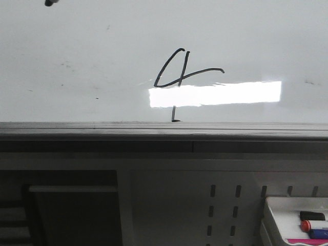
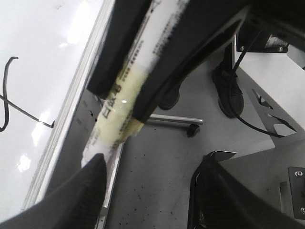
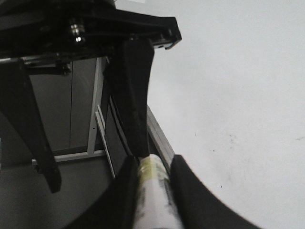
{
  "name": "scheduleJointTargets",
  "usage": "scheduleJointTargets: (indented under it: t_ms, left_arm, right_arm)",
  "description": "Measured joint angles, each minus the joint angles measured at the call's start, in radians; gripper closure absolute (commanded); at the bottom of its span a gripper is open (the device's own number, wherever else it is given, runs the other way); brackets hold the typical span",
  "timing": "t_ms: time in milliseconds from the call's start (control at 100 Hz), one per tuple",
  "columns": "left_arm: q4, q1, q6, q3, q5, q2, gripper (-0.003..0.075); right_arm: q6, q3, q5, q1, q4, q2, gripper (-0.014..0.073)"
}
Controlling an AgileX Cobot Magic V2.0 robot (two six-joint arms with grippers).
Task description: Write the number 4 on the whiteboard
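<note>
- Writing first: your number 4 (image 1: 179, 69) sits in thin black line near the middle of the whiteboard (image 1: 77, 56), slanted loop on top, long crossbar running out to the right.
- The bright glare patch (image 1: 215, 94) lies right across the stem, so you only get the upper part, the short lower bit and its small foot just above the grey rail (image 1: 164, 128).
- In the left wrist view part of that figure (image 2: 9, 95) shows at the frame edge, cut off; the rest is out of shot.
- Left gripper (image 2: 126, 102): its dark fingers (image 2: 107, 57) stand wide open near a white marker (image 2: 143, 43) wrapped in yellowish tape (image 2: 119, 107). There is black print along the barrel, too blurred to read.
- Right gripper (image 3: 152, 167): two black fingers (image 3: 190, 191) are pressed against a pale tube with a yellowish band (image 3: 153, 191). It is blurred and cut off at the frame edge, so you cannot make out any lettering.
- Top left of the front view, a dark tip (image 1: 49, 2) pokes in, mostly cut off; I cannot tell what it is.
- The surface: glossy white board with faint dark specks and smudges (image 1: 66, 65).
- Below the rail, a pale perforated panel (image 1: 225, 210), and in the corner a white tray (image 1: 274, 225) with black, red and blue markers (image 1: 313, 225), partly cropped.
- Under the left arm, grey speckled floor (image 2: 157, 167), a dark shoe (image 2: 229, 93) and a metal bar on a castor (image 2: 183, 123).
</note>
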Motion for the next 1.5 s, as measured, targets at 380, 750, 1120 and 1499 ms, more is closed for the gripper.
scheduleJointTargets:
  t_ms: [380,750,1120,1499]
  left_arm:
    - [0.0,0.0,0.019,0.0,-0.037,0.014,0.0334]
    - [0.059,-0.002,0.021,0.0,-0.062,0.023,0.0334]
    - [0.068,-0.002,0.043,0.079,-0.073,0.138,0.0334]
    - [-0.004,-0.004,0.108,0.089,-0.107,0.16,0.0334]
  right_arm:
    - [0.0,0.0,-0.116,0.002,-0.001,0.038,0.0666]
    - [0.002,0.12,-0.002,-0.139,0.014,0.089,0.0666]
    - [0.002,0.127,0.175,-0.16,-0.009,0.089,0.0666]
    - [0.0,0.128,0.314,-0.16,-0.067,0.078,0.0666]
